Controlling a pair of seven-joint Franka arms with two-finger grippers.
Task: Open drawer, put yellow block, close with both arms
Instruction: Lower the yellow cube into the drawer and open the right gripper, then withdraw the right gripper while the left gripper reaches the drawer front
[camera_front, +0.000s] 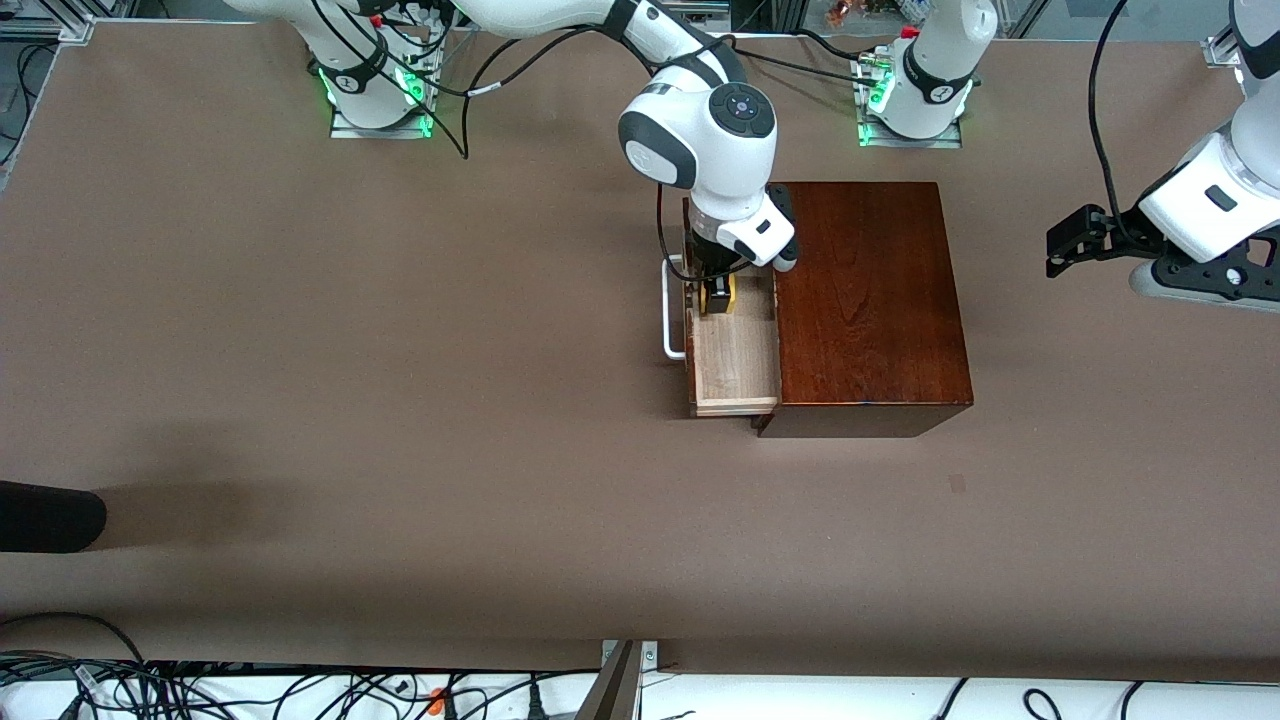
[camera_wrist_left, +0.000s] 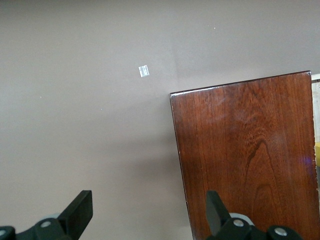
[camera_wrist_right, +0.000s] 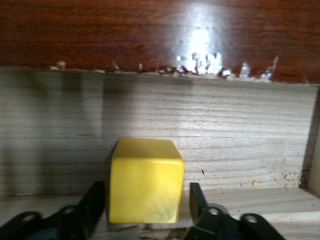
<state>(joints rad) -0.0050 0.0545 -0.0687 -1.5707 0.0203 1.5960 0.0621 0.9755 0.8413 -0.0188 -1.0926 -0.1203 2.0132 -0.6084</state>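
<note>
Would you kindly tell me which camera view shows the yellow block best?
The right wrist view: the yellow block fills the centre, sitting between the right gripper fingers inside the open drawer. The front view shows only a yellow sliver beneath that arm's wrist. The left wrist view shows a tiny yellow speck at its edge, probably the block.

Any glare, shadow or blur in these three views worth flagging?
Right wrist view: bright glare on the glossy dark wood above the drawer, yellow block slightly soft. Front view: broad soft shadow on the table. Left wrist view: faint sheen on the wooden box.
</note>
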